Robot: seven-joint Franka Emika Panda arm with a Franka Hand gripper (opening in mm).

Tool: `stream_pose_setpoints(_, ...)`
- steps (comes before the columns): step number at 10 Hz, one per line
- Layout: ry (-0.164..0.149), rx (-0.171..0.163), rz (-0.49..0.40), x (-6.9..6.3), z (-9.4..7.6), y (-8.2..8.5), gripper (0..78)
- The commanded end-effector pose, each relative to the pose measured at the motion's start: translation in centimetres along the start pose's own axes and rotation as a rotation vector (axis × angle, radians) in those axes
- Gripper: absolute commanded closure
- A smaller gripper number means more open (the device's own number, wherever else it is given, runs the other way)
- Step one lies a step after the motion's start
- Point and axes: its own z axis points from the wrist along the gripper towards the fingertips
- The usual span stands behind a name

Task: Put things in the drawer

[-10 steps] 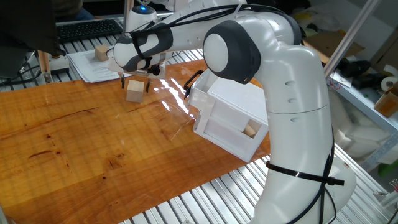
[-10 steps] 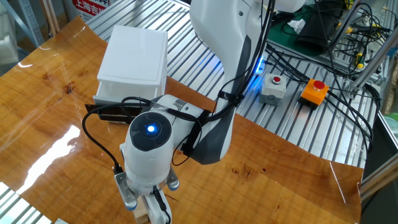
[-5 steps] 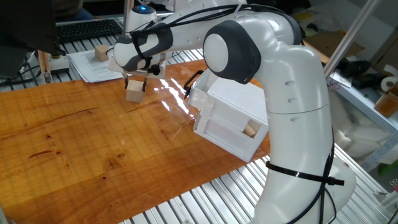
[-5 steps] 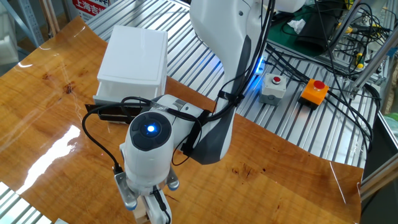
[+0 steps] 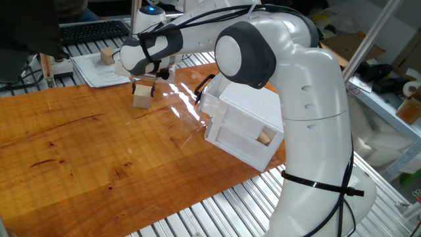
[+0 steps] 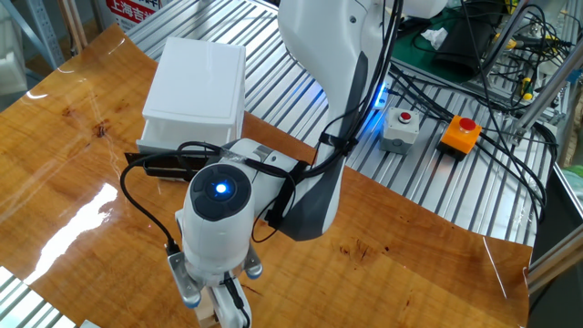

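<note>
Left to right, places taken from the jaws.

Beyond the jaws, on white papers [image 5: 99, 74]: one spare cube [image 5: 108, 55], untouched, well apart from them.

At the jaws: the gripper [image 5: 145, 82] sits on a second cube [image 5: 143, 96], a finger on either side; whether clamped on it yet, I cannot judge. The cube rests on the table [image 5: 79, 151].

Right of the jaws: the drawer [image 5: 240, 135] stands pulled open, a third cube [image 5: 266, 136] already inside.

Judgement: one cube stowed, one between the jaws, one left; roughly a third done.
</note>
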Motion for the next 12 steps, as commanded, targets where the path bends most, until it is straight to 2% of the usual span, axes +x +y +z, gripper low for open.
stream_pose_setpoints(1, 0.015, 0.010, 0.035, -0.4, -3.4, -0.1, 76.2)
stream_pose_setpoints(4, 0.015, 0.011, 0.043, -0.4, -4.2, -0.2, 76.2)
stream_pose_setpoints(8, 0.040, 0.025, 0.051, -0.5, -8.3, -1.6, 76.2)
stream_pose_setpoints(10, 0.041, 0.028, 0.060, -0.5, -9.2, -2.1, 76.2)
stream_pose_setpoints(12, 0.042, 0.033, 0.084, -0.6, -11.0, -3.4, 76.2)
